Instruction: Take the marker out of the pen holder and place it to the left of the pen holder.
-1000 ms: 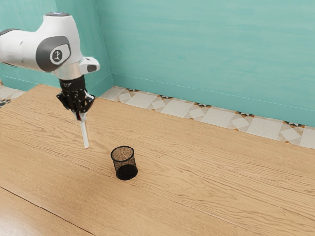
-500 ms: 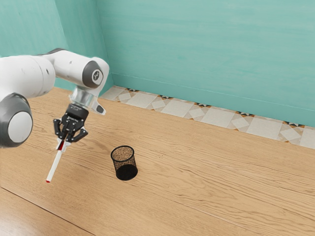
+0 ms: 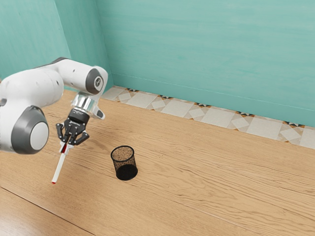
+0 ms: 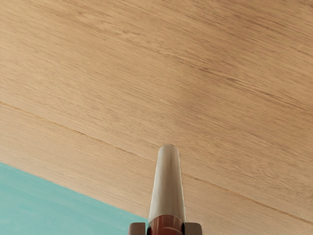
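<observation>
The pincer [image 3: 67,144] and the marker [image 3: 58,168] have shifted slightly toward the exterior view's right. Closed round the marker's red end, the pincer carries it slanting below itself. Lowered at that slant, the tip would probably strike the worktop [image 3: 197,172] first and twist in the grip; let go high, it could roll (round barrels do). The pen holder [image 3: 126,164] stands upright, apart, to the pincer's exterior-view right, an obstacle only if the pincer swings that way.
</observation>
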`<state>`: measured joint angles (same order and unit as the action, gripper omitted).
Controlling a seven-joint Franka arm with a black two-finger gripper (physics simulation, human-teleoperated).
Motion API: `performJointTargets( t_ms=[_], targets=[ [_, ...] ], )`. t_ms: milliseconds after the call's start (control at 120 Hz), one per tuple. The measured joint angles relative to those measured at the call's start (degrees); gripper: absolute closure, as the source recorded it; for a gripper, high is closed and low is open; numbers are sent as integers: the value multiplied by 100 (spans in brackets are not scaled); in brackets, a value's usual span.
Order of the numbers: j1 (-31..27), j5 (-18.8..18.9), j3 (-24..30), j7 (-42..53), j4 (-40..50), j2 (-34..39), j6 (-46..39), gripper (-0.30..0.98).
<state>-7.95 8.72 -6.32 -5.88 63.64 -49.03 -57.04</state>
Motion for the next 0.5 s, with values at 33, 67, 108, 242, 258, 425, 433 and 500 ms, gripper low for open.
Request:
performJointTargets(
  t_ms=[33,67,108,242,258,425,433,500],
  targets=[
    [-3,-10,1,0,-42,-28,-22,74],
    [-4,-27,1,-5,-65,-45,-39,66],
    [-4,-48,0,-14,-77,-56,-57,57],
    [-37,-85,0,-37,-76,-57,-156,31],
    [-43,-99,5,-39,-73,-42,-199,29],
    [-28,-399,635,-46,1242,2310,-1132,13],
    [-25,-404,670,-44,1334,2454,-1188,13],
    [89,-436,875,-33,1730,3479,-1614,9]
  ],
)
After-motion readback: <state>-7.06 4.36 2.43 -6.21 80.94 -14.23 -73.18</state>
